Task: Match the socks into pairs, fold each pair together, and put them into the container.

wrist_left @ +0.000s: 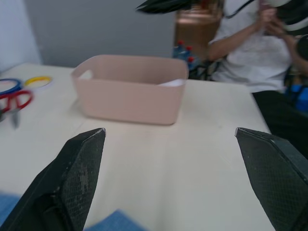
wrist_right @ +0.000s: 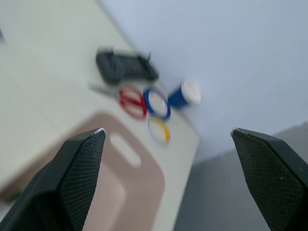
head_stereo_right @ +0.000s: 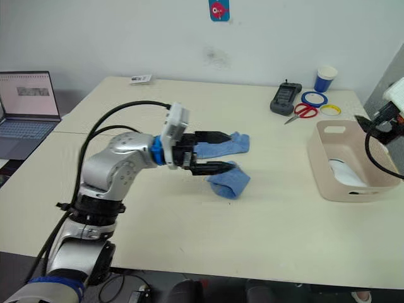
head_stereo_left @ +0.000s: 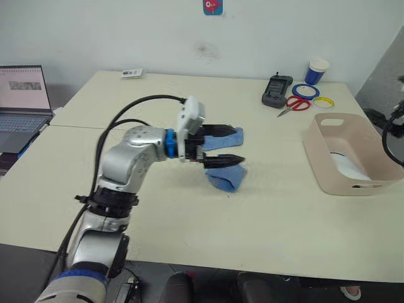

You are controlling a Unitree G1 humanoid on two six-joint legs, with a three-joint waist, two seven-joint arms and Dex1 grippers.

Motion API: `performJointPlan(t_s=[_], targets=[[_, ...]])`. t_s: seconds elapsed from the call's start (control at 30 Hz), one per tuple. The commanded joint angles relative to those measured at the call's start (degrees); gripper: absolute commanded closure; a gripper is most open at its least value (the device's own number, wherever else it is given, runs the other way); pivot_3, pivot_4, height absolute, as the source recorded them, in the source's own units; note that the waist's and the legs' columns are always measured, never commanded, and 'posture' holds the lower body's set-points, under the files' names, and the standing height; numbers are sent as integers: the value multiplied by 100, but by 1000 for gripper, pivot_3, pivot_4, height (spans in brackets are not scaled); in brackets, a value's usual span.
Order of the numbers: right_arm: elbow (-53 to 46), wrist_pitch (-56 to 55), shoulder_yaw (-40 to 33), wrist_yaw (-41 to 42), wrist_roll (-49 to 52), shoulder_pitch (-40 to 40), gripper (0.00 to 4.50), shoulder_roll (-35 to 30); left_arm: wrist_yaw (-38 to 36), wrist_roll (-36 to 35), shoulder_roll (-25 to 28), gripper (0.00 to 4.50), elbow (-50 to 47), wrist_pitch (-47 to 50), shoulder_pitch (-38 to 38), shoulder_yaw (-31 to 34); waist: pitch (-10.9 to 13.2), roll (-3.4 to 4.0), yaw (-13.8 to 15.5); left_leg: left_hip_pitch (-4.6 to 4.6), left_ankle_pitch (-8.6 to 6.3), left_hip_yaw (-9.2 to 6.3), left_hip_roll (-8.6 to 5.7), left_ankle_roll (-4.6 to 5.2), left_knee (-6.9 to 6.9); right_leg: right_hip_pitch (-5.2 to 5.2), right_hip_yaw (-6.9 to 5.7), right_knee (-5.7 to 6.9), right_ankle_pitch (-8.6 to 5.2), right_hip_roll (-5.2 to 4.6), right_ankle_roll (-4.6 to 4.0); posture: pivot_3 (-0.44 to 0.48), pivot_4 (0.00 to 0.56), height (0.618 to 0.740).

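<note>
Our left tool (head_stereo_right: 218,151) hovers spread over the blue socks (head_stereo_right: 228,180) at mid-table, likely lining up a pinch. Our right tool (wrist_right: 168,139), also spread, waits above the container (head_stereo_right: 328,167) at right, white socks (head_stereo_right: 344,172) inside.

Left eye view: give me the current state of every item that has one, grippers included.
left gripper: open, fingers spread over the blue socks.
right gripper: open, above the container.
blue socks: lying bunched on the table, not folded, not held.
container: upright, something white lies inside.
laptop: open, screen on.
scissors: lying flat on the table, closed.
paper cup: upright.
</note>
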Motion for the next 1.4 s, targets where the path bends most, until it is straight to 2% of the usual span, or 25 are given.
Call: performJointPlan(t_s=[0.03, 0.2, 0.37, 0.47, 0.57, 0.77, 0.93, 1.1, 1.27, 1.4], targets=[[-1700, 956, -163, -407, 717, 348, 10, 654, 53, 288, 467, 0, 218, -588, 430, 432, -1, 2, -6, 5, 0, -2, 3, 0, -1, 2, 2, 2, 0, 0, 0, 0, 150, 725], [-3295, 1577, 834, -1129, 1192, 1365, 10, 1965, 7, 566, 939, 0, 637, -1560, 1378, 836, -3, -3, 13, 6, -1, -6, 8, 1, 4, 11, 1, 2, -12, -13, 21, 0, 150, 725], [-3575, 1039, 1783, -1311, 729, 2801, 10, 2101, 134, 522, 1091, 0, 524, -1808, 2369, 1185, -10, -21, 49, -11, -7, 6, -10, 11, 4, 10, -4, -20, -12, -60, 23, 0, 150, 725], [-3493, 806, 1905, -1304, 740, 3030, 10, 2160, 249, 505, 1116, 0, 375, -1819, 2765, 1306, -7, -37, 29, -10, -13, 11, -9, 22, 6, 14, -9, -20, -19, -69, 36, 0, 150, 725], [-3289, 652, 2083, -1317, 650, 2896, 10, 2115, 356, 418, 1064, 0, 93, -1728, 2943, 1345, -12, -46, 13, -6, -13, 4, -5, 23, 3, 14, -15, -16, -20, -65, 38, 0, 150, 725], [-2862, 373, 2435, -1209, 448, 2538, 10, 1977, 947, 133, 721, 0, -459, -1060, 2834, 1252, -13, -50, 13, -4, -14, 1, -1, 23, 1, 14, -14, -15, -20, -54, 38, 0, 150, 725], [-2910, 350, 2678, -1243, 296, 2550, 10, 1940, 1722, -80, 90, 0, -752, -27, 2537, 922, -14, -53, 23, -5, -14, 0, -5, 22, 2, 17, -14, -15, -20, -55, 38, 0, 150, 725], [-3063, 491, 2872, -1389, 198, 2499, 10, 1993, 2233, 21, -417, 0, -372, 303, 2029, 770, -15, -58, 15, -5, -13, -5, -5, 22, 3, 17, -15, -13, -20, -50, 38, 0, 150, 725], [-3119, 631, 2980, -1488, 110, 2417, 10, 2029, 2391, -22, -878, 0, 128, 756, 1457, 504, -16, -60, 24, -3, -13, -6, -6, 21, 3, 19, -14, -12, -20, -38, 38, 0, 150, 725], [-3163, 758, 3000, -1539, 101, 2312, 10, 2032, 3185, 247, -1425, 0, 1103, 1187, 698, 520, -16, -64, 31, -6, -13, -6, -11, 22, 6, 19, -15, -12, -19, -36, 39, 0, 150, 725]])
